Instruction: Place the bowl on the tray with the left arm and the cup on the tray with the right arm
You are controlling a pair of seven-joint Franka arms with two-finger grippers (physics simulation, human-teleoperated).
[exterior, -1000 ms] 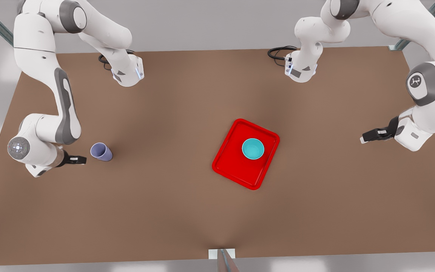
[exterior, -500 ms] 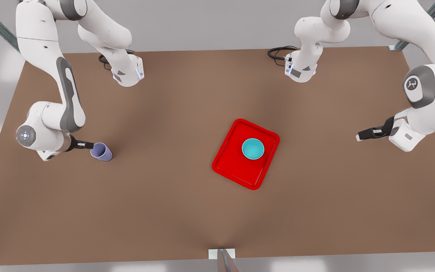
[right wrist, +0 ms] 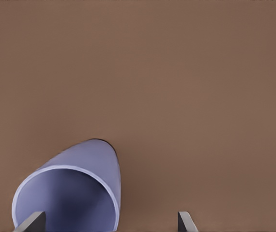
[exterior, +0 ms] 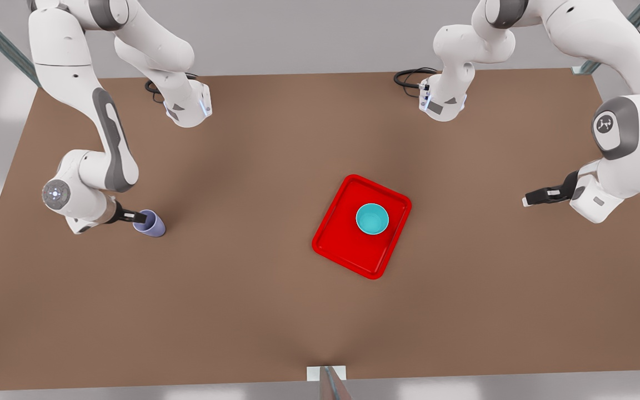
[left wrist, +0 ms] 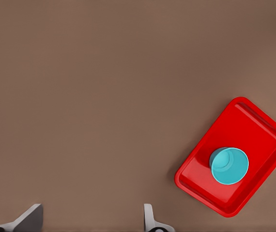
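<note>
the bowl (exterior: pixel 372 218) sits upright on the tray (exterior: pixel 336 244), toward its far right part, and the tray lies flat on the brown desk (exterior: pixel 253 311) a little right of centre in the front view. in the left wrist view the bowl (left wrist: pixel 229 166) shows on the tray (left wrist: pixel 196 176) well apart from that arm.

the left gripper (exterior: pixel 536 197) hangs over bare desk at the front view's right, well apart from the tray, its jaws spread wide with nothing between them; its fingertips (left wrist: pixel 29 218) show in the left wrist view.

the cup (exterior: pixel 151 223) stands on the desk at the front view's left, far from the tray. the right gripper (exterior: pixel 134 217) is at the cup's rim, jaws spread; in the right wrist view one fingertip (right wrist: pixel 31 222) sits over the cup's (right wrist: pixel 75 188) mouth and the other lies outside it, so the near wall is between them, not yet pinched.
</note>
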